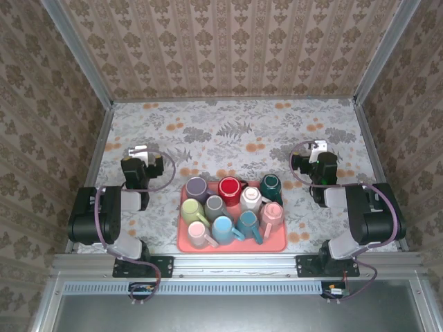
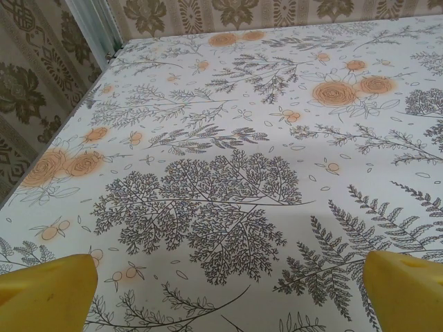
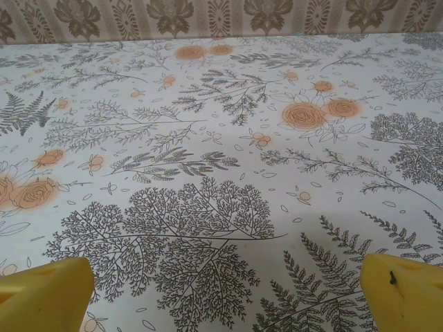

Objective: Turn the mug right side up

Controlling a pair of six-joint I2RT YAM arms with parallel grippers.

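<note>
The left tool (image 2: pixel 227 294) and the right tool (image 3: pixel 225 294) were spread wide and empty over the bare floral desk (image 1: pixel 235 131), at ten and two o'clock from the pink tray (image 1: pixel 266 245). The mugs (image 1: pixel 215 205) sat packed in that tray at the desk's six o'clock edge.

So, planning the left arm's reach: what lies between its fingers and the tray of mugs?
Just bare floral tablecloth, as the top view shows, from the left arm's open fingers to the pink tray.
</note>
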